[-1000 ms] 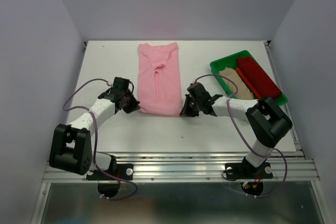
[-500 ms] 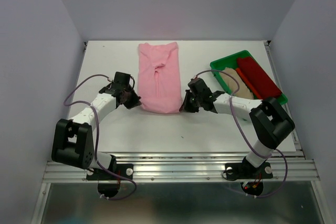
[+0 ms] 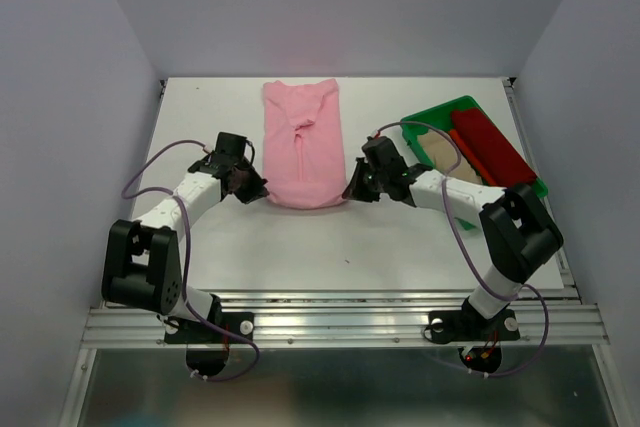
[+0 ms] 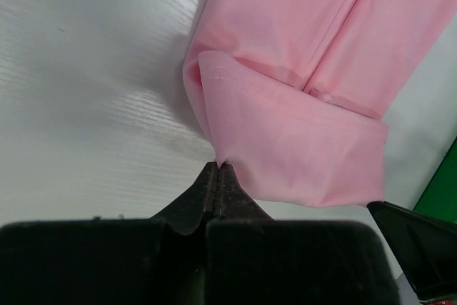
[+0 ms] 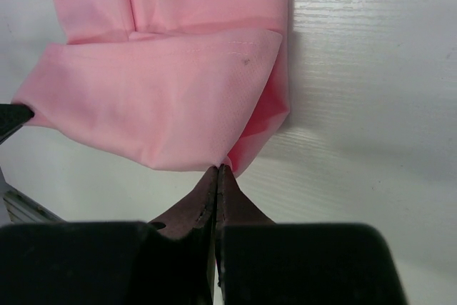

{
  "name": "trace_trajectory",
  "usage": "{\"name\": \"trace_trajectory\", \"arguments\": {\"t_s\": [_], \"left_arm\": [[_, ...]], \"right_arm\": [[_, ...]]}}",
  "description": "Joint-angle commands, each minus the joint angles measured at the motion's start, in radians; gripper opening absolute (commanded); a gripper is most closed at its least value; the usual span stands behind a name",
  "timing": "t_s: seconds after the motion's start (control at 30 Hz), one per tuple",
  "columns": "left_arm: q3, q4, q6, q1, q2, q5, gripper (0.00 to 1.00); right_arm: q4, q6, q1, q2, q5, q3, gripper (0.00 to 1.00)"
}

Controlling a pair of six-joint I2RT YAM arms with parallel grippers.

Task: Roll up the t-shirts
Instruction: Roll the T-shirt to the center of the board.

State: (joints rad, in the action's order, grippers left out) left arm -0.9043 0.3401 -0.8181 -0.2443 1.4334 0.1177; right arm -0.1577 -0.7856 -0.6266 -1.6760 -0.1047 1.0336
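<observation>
Pink t-shirt (image 3: 301,142): light pink, folded into a long narrow strip, lying on the white desk (image 3: 200,117) and running from 12 o'clock at the far edge down to the middle
Its near end: turned up and over onto the strip as one flat flap with a stitched hem line; both wrist views show the fold and a straight crease down the strip's length
Its far end: a small pucker of cloth near the middle of the strip
Left fingers (image 3: 252,189): at the shirt's 7 o'clock corner, pressed together on the corner of the turned-over flap, as the left wrist view shows (image 4: 211,185)
Right fingers (image 3: 353,190): at the shirt's 5 o'clock corner, pressed together on the flap's other corner (image 5: 212,187)
Dark red t-shirt (image 3: 492,147): rolled into a bar, lying in the green tray (image 3: 418,128) at 2 o'clock
Beige t-shirt (image 3: 441,150): rolled, in the same tray, just beside the dark red one on its 9 o'clock side
</observation>
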Motion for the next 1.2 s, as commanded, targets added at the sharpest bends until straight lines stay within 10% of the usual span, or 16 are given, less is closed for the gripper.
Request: {"name": "trace_trajectory", "arguments": {"t_s": [0.0, 0.93, 1.07, 1.1, 1.17], "left_arm": [[-0.044, -0.013, -0.009, 0.010, 0.010, 0.010, 0.00], [0.088, -0.050, 0.025, 0.020, -0.017, 0.128, 0.00], [0.143, -0.064, 0.030, 0.020, -0.039, 0.146, 0.47], [0.143, -0.067, 0.043, 0.020, -0.042, 0.149, 0.71], [0.133, -0.056, 0.056, 0.020, -0.054, 0.140, 0.85]], "right_arm": [[0.000, 0.019, 0.024, 0.019, 0.023, 0.049, 0.01], [0.018, 0.016, 0.042, 0.013, -0.049, -0.013, 0.04], [0.026, 0.014, 0.033, 0.015, -0.056, -0.046, 0.39], [0.027, 0.014, 0.033, 0.019, -0.056, -0.049, 0.42], [0.026, 0.016, 0.033, 0.024, -0.046, -0.049, 0.45]]}}
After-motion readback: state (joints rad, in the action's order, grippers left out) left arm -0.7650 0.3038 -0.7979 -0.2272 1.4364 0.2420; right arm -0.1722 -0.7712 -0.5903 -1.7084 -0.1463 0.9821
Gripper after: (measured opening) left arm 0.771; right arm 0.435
